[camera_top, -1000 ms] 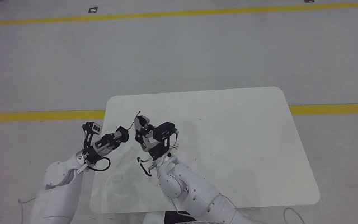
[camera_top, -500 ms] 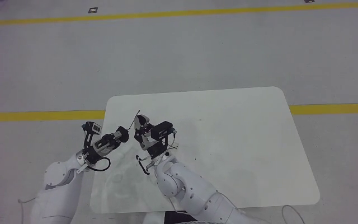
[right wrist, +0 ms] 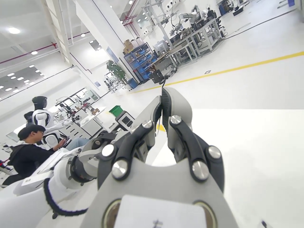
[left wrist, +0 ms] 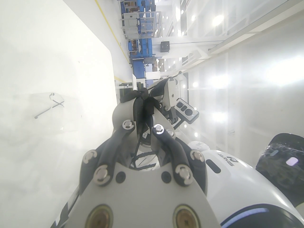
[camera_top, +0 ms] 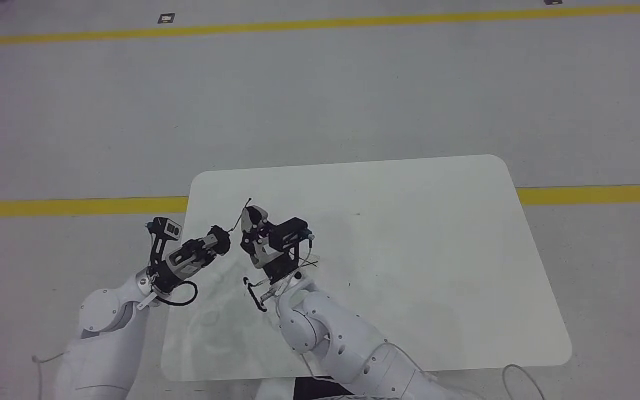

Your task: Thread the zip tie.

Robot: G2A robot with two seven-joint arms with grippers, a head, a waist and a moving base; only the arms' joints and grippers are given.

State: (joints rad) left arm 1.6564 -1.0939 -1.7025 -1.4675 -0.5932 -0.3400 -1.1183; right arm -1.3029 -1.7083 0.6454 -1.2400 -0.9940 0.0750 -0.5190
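The zip tie (camera_top: 244,211) is a thin black strip sticking up over the table's left part, between my two grippers. My right gripper (right wrist: 162,100) is shut on the zip tie (right wrist: 163,83). A short end with the head pokes out past the fingertips, and the rest runs back between the pads. In the top view the right gripper (camera_top: 252,222) is a short way from my left gripper (camera_top: 221,238). The left gripper (left wrist: 142,100) is shut, tips close to the right wrist. I cannot make out whether it pinches the tie.
The white table (camera_top: 420,260) has rounded corners and bare surface to the right of both arms. Its left edge (camera_top: 192,250) lies right under the left gripper. Yellow floor lines (camera_top: 570,195) run behind it. Thin dark lines (left wrist: 51,106) show on the tabletop.
The right wrist has drifted slightly left, toward the left gripper. The left arm and the tie's upright end look unchanged.
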